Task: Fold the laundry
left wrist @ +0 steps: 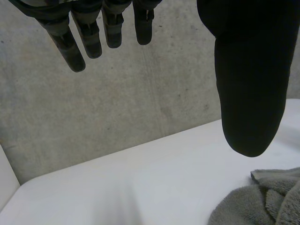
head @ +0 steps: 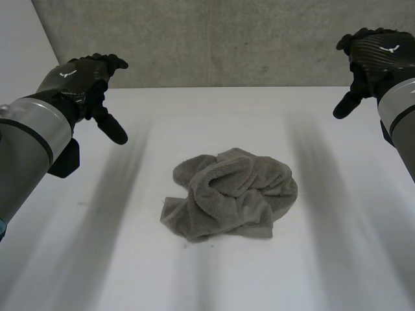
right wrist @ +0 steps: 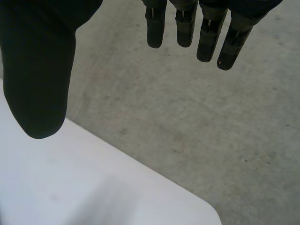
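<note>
Left robot hand [head: 81, 81] hangs above the far left of the counter [head: 194, 110], fingers straight and spread, thumb well apart from them, gripping nothing. Right robot hand [head: 373, 55] hangs above the far right, same posture: fingers loose and apart, thumb out, not gripping. Your grey towel [head: 230, 194] lies crumpled in a heap near the middle of the counter, between the two arms, nearer than both hands and well apart from each. It's bunched in overlapping folds, with a flatter bit of edge sticking out at its near left. In the left wrist view a piece of the towel lies on the counter on that hand's thumb side, clear of it. A concrete wall [head: 227, 39] runs behind the counter's far edge.
</note>
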You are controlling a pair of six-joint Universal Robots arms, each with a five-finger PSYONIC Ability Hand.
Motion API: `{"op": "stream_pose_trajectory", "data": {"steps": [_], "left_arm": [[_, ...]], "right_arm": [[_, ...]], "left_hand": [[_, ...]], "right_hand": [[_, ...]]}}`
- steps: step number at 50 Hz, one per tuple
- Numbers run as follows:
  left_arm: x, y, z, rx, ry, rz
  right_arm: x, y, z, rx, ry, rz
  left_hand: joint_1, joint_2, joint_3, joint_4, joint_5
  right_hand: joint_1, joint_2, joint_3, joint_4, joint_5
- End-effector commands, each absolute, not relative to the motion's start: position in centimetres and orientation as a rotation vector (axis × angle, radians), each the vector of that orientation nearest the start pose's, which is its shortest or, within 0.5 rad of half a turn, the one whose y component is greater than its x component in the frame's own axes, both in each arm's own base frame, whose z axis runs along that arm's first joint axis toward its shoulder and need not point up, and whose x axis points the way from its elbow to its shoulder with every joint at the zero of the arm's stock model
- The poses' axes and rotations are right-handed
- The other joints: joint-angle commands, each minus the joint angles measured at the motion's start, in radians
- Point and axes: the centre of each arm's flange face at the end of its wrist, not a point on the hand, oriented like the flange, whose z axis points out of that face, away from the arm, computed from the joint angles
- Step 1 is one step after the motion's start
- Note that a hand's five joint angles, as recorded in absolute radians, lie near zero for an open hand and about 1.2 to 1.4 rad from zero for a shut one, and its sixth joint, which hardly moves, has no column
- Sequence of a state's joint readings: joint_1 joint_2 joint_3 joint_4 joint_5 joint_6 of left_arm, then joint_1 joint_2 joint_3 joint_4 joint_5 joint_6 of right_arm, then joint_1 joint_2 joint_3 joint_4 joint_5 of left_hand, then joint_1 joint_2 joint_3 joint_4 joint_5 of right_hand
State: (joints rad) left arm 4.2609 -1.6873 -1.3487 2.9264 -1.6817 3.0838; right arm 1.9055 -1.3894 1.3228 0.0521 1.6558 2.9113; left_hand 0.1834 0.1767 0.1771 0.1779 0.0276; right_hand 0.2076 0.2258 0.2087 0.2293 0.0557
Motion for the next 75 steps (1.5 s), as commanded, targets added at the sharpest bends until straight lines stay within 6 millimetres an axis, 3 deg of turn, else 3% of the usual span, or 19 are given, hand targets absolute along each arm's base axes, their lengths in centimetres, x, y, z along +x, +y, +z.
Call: {"op": "stream_pose_trajectory", "data": {"steps": [1,2,4,11,19,41,43,44,46,48,53,57,60,66,69,71,72,73,75], "left_arm": [[-25.6,-23.2,30.5,0.385,2.624,-2.199],[-26.1,-23.1,29.2,0.396,2.69,-2.147],[-26.6,-23.1,27.7,0.405,2.759,-2.09],[-28.6,-23.1,21.2,0.393,2.994,-1.804],[-30.1,-23.3,16.6,0.357,3.09,-1.687],[-32.9,-24.1,12.8,0.411,3.105,-1.731],[-33.1,-23.9,12.5,0.43,3.107,-1.721],[-33.1,-23.9,12.5,0.43,3.107,-1.721],[-33.3,-23.8,12.9,0.435,3.103,-1.739],[-33.3,-23.7,13.6,0.437,3.095,-1.762],[-33.0,-23.2,18.6,0.439,3.038,-1.957],[-32.0,-22.4,22.7,0.417,2.975,-2.115],[-31.2,-21.5,24.5,0.433,2.938,-2.179],[-30.1,-21.0,25.5,0.529,2.858,-2.203],[-29.6,-21.0,25.3,0.592,2.809,-2.181],[-29.6,-21.1,25.5,0.654,2.749,-2.189],[-29.6,-21.1,25.5,0.654,2.749,-2.189],[-29.4,-21.5,25.8,0.665,2.713,-2.204],[-29.1,-22.3,26.3,0.655,2.664,-2.231]], "right_arm": [[23.8,-27.9,30.5,-1.081,2.241,-2.044],[23.7,-27.8,29.1,-1.239,2.296,-1.946],[23.5,-27.9,28.6,-1.303,2.317,-1.915],[23.4,-28.5,28.3,-1.236,2.321,-1.913],[23.4,-29.2,27.0,-1.238,2.343,-1.883],[23.9,-29.9,24.4,-1.258,2.37,-1.818],[24.0,-30.2,24.6,-1.243,2.346,-1.86],[24.0,-30.2,24.6,-1.243,2.346,-1.86],[24.3,-30.8,25.2,-1.217,2.302,-1.93],[24.5,-31.1,25.4,-1.173,2.272,-1.948],[25.6,-33.2,25.2,-0.912,2.146,-1.891],[28.0,-34.6,23.3,-0.787,1.984,-1.64],[29.4,-35.5,21.6,-0.765,1.911,-1.49],[31.0,-35.8,17.9,-0.776,1.901,-1.295],[32.5,-35.1,15.9,-0.796,1.918,-1.211],[33.8,-34.6,15.5,-0.838,1.897,-1.201],[33.8,-34.6,15.5,-0.838,1.897,-1.201],[34.1,-34.8,16.1,-0.859,1.876,-1.236],[34.2,-35.4,17.1,-0.881,1.848,-1.303]], "left_hand": [[0.015,0.022,0.022,0.021,-0.003],[0.024,0.031,0.03,0.03,0.005],[0.03,0.037,0.036,0.036,0.011],[0.097,0.104,0.104,0.103,0.079],[0.341,0.347,0.347,0.346,0.322],[0.409,0.416,0.415,0.414,0.39],[0.656,0.663,0.663,0.662,0.638],[0.658,0.665,0.665,0.664,0.64],[1.143,1.15,1.15,1.149,1.125],[1.212,1.219,1.219,1.218,1.193],[1.213,1.22,1.219,1.218,1.194],[1.213,1.22,1.219,1.218,1.194],[1.213,1.22,1.219,1.218,1.194],[1.213,1.22,1.219,1.218,1.194],[1.213,1.22,1.219,1.218,1.194],[1.213,1.22,1.219,1.218,1.194],[1.213,1.22,1.219,1.218,1.194],[1.213,1.22,1.219,1.218,1.194],[1.213,1.22,1.219,1.218,1.194]], "right_hand": [[-0.033,-0.051,-0.034,-0.055,-0.056],[-0.033,-0.051,-0.034,-0.055,-0.056],[-0.033,-0.051,-0.034,-0.055,-0.056],[-0.033,-0.051,-0.034,-0.055,-0.056],[-0.033,-0.051,-0.034,-0.055,-0.056],[-0.033,-0.051,-0.034,-0.055,-0.056],[-0.033,-0.051,-0.034,-0.055,-0.056],[-0.033,-0.051,-0.034,-0.055,-0.056],[-0.033,-0.051,-0.034,-0.055,-0.056],[-0.033,-0.051,-0.034,-0.055,-0.056],[-0.033,-0.051,-0.034,-0.055,-0.056],[-0.02,-0.038,-0.021,-0.042,-0.043],[0.033,0.014,0.032,0.011,0.01],[0.077,0.059,0.076,0.055,0.054],[0.368,0.349,0.367,0.346,0.345],[0.919,0.901,0.918,0.898,0.897],[0.923,0.904,0.921,0.901,0.9],[1.186,1.168,1.185,1.164,1.163],[1.189,1.17,1.188,1.167,1.166]]}}
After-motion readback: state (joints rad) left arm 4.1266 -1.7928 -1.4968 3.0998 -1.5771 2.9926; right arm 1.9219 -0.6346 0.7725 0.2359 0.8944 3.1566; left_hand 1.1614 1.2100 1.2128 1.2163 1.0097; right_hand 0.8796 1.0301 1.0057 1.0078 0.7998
